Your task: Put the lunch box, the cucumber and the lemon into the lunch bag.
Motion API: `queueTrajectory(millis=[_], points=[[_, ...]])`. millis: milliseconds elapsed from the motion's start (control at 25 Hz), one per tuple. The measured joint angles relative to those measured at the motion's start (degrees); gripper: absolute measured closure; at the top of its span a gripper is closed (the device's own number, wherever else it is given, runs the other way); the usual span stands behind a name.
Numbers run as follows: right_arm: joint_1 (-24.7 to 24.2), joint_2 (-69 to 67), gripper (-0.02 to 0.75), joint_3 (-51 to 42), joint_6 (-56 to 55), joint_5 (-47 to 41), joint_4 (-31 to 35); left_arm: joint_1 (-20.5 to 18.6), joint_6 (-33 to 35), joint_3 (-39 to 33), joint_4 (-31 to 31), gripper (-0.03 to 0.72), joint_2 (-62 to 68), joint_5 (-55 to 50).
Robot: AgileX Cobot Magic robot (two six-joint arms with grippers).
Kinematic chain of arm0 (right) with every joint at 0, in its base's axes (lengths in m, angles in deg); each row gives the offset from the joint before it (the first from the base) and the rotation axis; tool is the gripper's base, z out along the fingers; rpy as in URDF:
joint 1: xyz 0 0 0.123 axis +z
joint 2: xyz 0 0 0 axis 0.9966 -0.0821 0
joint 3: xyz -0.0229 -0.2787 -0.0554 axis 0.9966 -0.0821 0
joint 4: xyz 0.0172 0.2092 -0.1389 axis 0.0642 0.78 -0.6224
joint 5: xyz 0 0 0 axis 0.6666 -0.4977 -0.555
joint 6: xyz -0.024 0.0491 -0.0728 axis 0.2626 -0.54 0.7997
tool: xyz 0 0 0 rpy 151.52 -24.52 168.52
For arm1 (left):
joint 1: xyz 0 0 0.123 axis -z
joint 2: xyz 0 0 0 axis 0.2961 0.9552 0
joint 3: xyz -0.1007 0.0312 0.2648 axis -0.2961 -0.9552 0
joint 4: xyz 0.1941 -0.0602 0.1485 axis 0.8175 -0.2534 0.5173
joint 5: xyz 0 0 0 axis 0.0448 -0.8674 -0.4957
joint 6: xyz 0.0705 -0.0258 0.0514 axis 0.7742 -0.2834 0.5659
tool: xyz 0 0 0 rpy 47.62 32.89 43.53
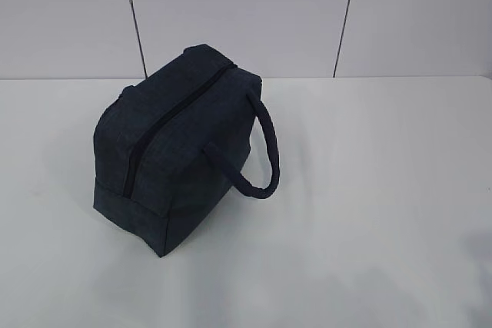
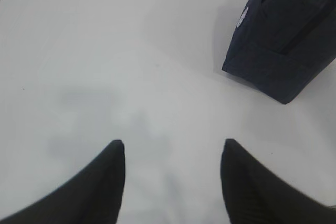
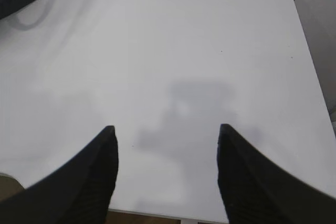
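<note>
**Closed lunch bag on a white table, both grippers spread and empty**

Nearest in each wrist view are the dark fingertips. The left gripper (image 2: 173, 148) hangs above bare tabletop with its jaws set wide apart and nothing between them; a soft grey shadow lies on the surface beneath. The right gripper (image 3: 165, 132) is likewise spread wide and holds nothing, poised over the near edge of the table (image 1: 369, 213), where a brown strip of floor shows below the rim. Neither gripper appears in the exterior view.

The table is plain matt white. Left of centre on it stands the lunch bag (image 1: 181, 151), dark navy fabric, box-shaped, resting on its base with one corner pointing toward the near side. Its zipper (image 1: 173, 117) runs along the top and looks closed; the loop handle (image 1: 261, 151) hangs over the right side. The left wrist view shows a small white label on the bag's end panel. The right wrist view catches only a dark corner of the bag at its upper left.

Beyond the table rises a wall (image 1: 246, 13) of pale grey panels divided by thin dark seams.
</note>
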Motion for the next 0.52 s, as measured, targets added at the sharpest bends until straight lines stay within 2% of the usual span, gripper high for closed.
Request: queueTrajectory(millis=[520], points=[[0.0, 0.0, 0.278, 0.0, 0.0, 0.0, 0.0, 0.0, -0.1, 0.0, 0.0, 0.284, 0.0, 0.0]])
